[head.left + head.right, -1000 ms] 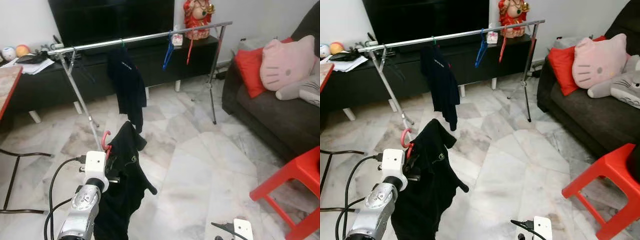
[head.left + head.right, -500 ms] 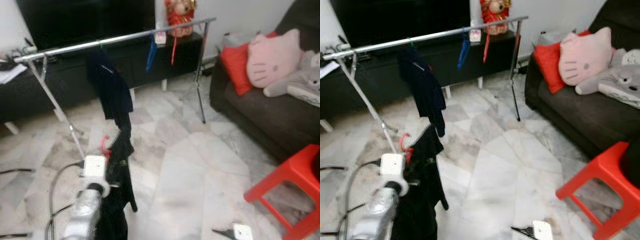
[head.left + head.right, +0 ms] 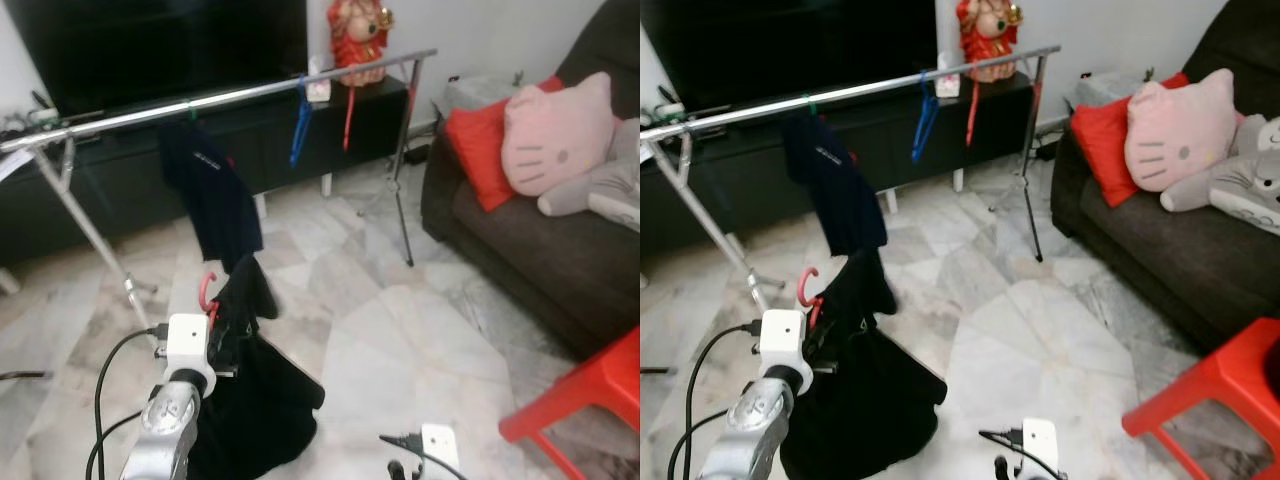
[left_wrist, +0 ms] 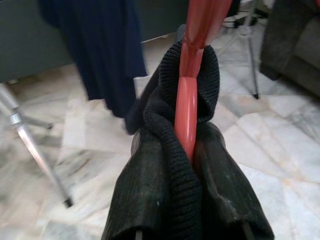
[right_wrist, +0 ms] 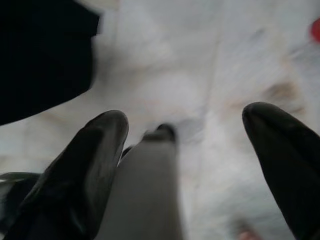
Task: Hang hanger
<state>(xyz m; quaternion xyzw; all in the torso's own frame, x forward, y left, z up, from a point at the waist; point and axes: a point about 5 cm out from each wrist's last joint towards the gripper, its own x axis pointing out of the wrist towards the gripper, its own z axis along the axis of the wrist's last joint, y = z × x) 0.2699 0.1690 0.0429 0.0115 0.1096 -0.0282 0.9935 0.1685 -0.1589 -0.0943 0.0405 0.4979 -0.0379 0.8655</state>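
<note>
A red hanger [image 3: 207, 291] carrying a black garment [image 3: 255, 400] is held up at the lower left by my left gripper [image 3: 222, 332], which is shut on it. In the left wrist view the red hanger neck [image 4: 189, 115] rises out of the black collar [image 4: 170, 165], and the cloth is pinched between the fingers. Beyond it a long silver rail [image 3: 250, 93] stands on thin legs, bearing a dark navy top [image 3: 210, 185], a blue hanger [image 3: 299, 120] and a red hanger [image 3: 350, 105]. My right gripper [image 5: 185, 150] hangs low over the floor and is open with nothing in it.
A black TV cabinet [image 3: 270, 130] and a red figurine [image 3: 355, 35] stand behind the rail. A dark sofa [image 3: 540, 250] with a red cushion [image 3: 478, 140] and a pink cat pillow [image 3: 560, 140] is on the right. A red plastic stool [image 3: 590, 400] is at the lower right. The floor is marble tile [image 3: 400, 330].
The view has shifted as the robot moved, and the rail now looks closer. The black garment's lower part has swung out to the right. My left gripper still holds the hanger.
</note>
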